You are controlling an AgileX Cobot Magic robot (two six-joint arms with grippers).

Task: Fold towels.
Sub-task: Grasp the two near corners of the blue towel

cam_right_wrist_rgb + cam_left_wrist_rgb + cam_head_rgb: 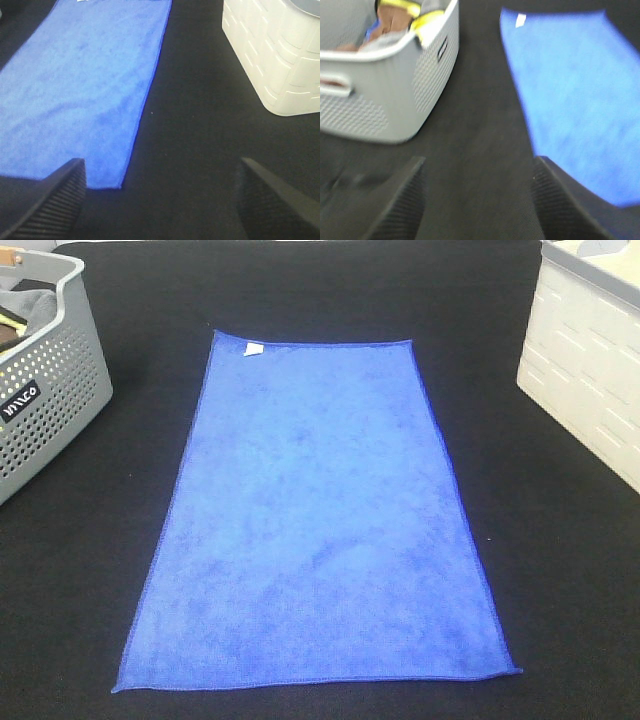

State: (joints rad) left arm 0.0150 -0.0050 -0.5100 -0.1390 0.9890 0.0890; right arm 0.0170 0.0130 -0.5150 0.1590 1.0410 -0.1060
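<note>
Black cloth bench (320,300), and we see a fuzzy blue rectangular towel (320,530) lying flat mid-bench; only wrist views show our left claw (479,200) and right claw (162,200), both gaping, holding nothing.

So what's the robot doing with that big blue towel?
The robot looks ready to fold the blue towel. It lies flat on the black table, not yet folded. The left gripper and right gripper are both open and empty, near the towel's edges. A grey basket of clothes sits on the left, a white bin on the right.
</note>
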